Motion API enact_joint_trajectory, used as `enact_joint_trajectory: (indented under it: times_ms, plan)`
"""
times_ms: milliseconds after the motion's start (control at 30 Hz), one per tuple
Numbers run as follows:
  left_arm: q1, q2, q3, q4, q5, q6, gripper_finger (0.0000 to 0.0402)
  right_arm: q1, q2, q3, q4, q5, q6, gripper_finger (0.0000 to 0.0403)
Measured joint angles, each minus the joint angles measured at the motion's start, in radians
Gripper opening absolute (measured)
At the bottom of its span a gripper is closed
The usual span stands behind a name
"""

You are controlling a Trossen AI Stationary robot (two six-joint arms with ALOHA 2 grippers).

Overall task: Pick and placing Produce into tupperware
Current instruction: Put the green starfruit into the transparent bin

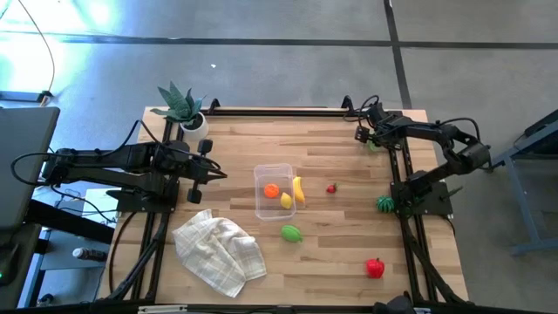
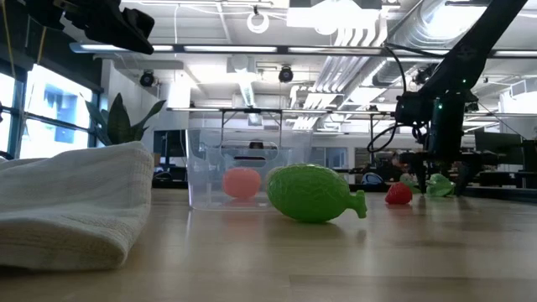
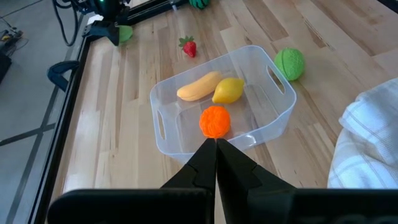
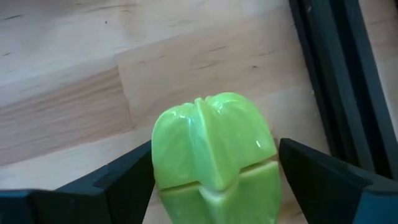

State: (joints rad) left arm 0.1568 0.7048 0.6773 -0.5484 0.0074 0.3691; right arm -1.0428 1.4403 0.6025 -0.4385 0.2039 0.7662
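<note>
The clear tupperware (image 1: 261,209) stands mid-table and holds an orange (image 3: 214,120), a lemon (image 3: 228,90) and a banana (image 3: 198,86). At the far right corner a light green ridged fruit (image 4: 214,149) rests on the wood. My right gripper (image 1: 368,139) points steeply down over it, open, one finger on each side. My left gripper (image 3: 216,152) hangs shut with nothing in it, above the table left of the tupperware. Loose on the table lie a strawberry (image 1: 331,187), a green lime (image 1: 291,233), a dark green fruit (image 1: 384,205) and a red pepper (image 1: 375,268). My right gripper comes at the light green fruit from above, its fingers (image 4: 124,183) flanking the fruit's two sides (image 4: 163,155). The fruit sits on the table. Whether the fingers touch it, I cannot tell.
A crumpled white cloth (image 1: 218,253) lies at the near left. A potted spiky plant (image 1: 183,109) stands at the far left corner. The black frame rail (image 4: 323,68) runs close beside the light green fruit. The strawberry and the dark green fruit lie between the tupperware and the right edge.
</note>
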Motion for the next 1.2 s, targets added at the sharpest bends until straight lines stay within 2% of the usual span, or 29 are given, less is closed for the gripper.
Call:
enact_joint_trajectory:
  times_ms: [500,1200]
  plan:
    - [0.000,0.000,0.000,0.000,0.000,0.000,0.0003,0.000,0.000,0.000,-0.006,-0.010,0.002,0.0318]
    - [0.000,0.000,0.000,0.000,0.000,0.000,0.0003,0.005,-0.002,0.001,-0.034,-0.006,0.004,0.0216]
